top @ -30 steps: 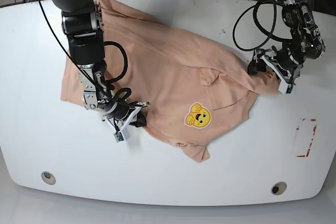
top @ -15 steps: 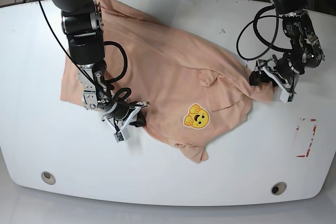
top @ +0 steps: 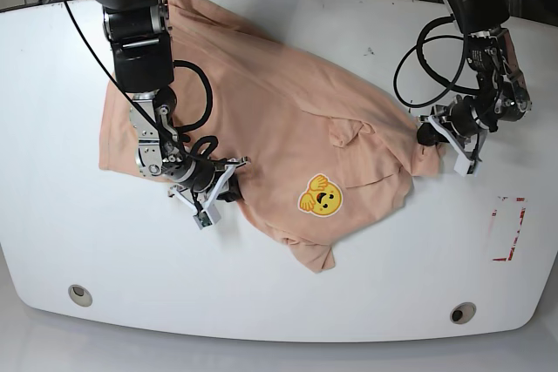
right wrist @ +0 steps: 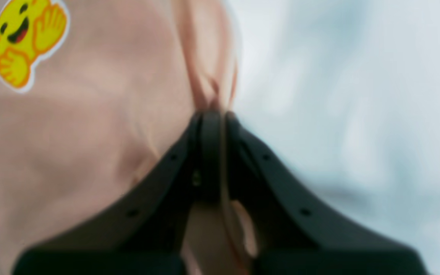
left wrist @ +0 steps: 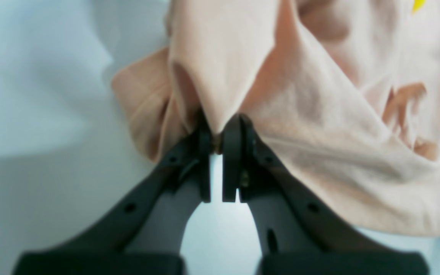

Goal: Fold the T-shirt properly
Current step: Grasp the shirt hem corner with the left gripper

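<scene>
We are clamping our left gripper (left wrist: 216, 131) on a pinched ridge of the T-shirt (top: 279, 119), at the cloth's edge farthest from the yellow face print (top: 320, 195) on that side, and the fabric is peaking up out of the nearly closed jaws. Our right gripper (right wrist: 214, 114) is likewise squeezing a thin fold at the shirt's edge, near the print on the other side.

We are judging the shirt to be light, limp and soft: it is draping and creasing wherever it is pulled, so it will follow the grippers without holding any shape. It should not tear or slip easily, yet a thin pinch may catch one layer only. Better holds, we think, are seams, hems and the shoulder line, where the cloth is doubled.

The shirt is lying crumpled and slanted across the white table (top: 70, 241), with the print facing up toward the near edge and one corner trailing past it. Around the shirt the table is smooth and bare, and a red-marked patch (top: 508, 229) is sitting well apart from it.
</scene>
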